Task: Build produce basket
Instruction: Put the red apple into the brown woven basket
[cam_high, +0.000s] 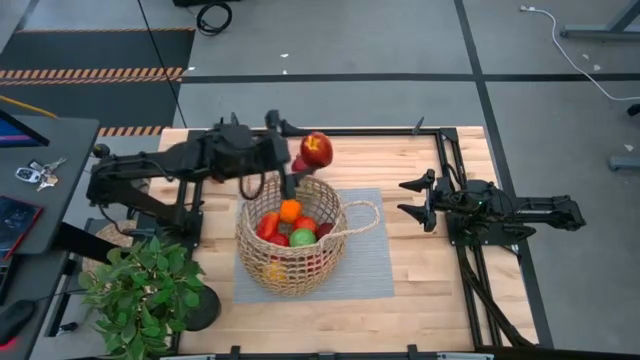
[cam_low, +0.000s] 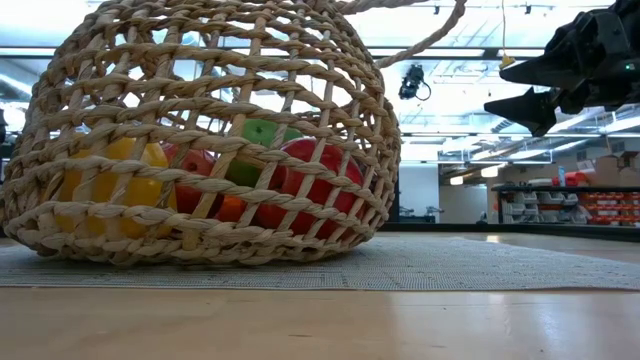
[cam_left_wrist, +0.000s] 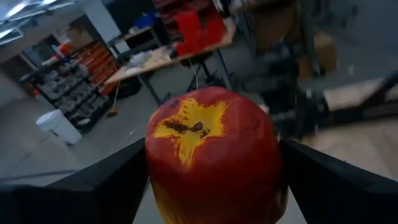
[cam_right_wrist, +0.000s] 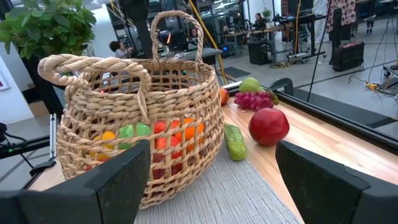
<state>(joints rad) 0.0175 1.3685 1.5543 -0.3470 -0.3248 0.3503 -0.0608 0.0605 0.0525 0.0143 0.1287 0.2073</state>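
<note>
A red apple (cam_left_wrist: 214, 155) with a yellow patch around its stem is held in my left gripper (cam_high: 312, 152), high over the far rim of the woven basket (cam_high: 292, 235). The basket stands on a grey mat (cam_high: 372, 262) and holds red, orange, green and yellow produce (cam_high: 291, 226). In the right wrist view more produce lies on the table beyond the basket: a red round fruit (cam_right_wrist: 268, 126), a cucumber (cam_right_wrist: 235, 142), purple grapes (cam_right_wrist: 252, 100) and a green pear (cam_right_wrist: 250, 84). My right gripper (cam_high: 415, 198) waits open at the table's right, pointing at the basket. My left gripper pinches the apple's two opposite sides (cam_left_wrist: 157, 177) between its fingers (cam_left_wrist: 115, 183). The fingers lie about level and come from the table's left. The apple is lifted clear, and its stem end (cam_left_wrist: 196, 127) faces back toward the wrist.
A leafy potted plant (cam_high: 145, 285) stands at the near left corner. One basket handle (cam_high: 362, 218) sticks out toward my right gripper. Black rails (cam_high: 450, 150) frame the table's far and right sides. Bare wood (cam_high: 440, 280) lies right of the mat.
</note>
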